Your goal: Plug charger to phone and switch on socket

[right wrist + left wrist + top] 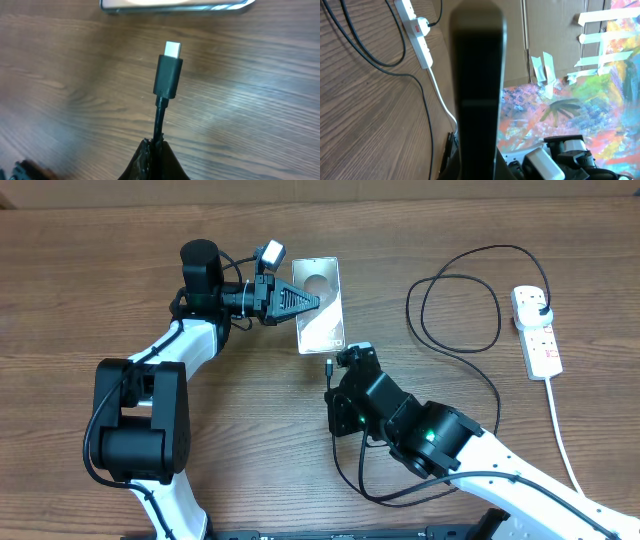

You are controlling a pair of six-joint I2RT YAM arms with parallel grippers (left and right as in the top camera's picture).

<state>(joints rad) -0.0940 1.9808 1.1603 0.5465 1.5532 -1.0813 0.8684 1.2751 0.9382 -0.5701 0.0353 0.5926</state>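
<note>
This looks like a robotics lab bench. A left arm [150, 410] and a right arm [440, 440], both white and black, work over a wood-grain surface [80, 270]. Behind it are a plain cardboard backdrop [560, 40], strips of tape [600, 17] and a bright painted sheet [580, 115].

Phone [322, 308] mid-surface [100, 270], socket [538, 332] at my far right.
I see the left end effector [300, 300] gripping the phone's left edge. The charger [168, 77] tip, pinched in the right end effector [155, 150], sits just before the phone's near end, not touching. Its cable loops between phone and socket.
</note>
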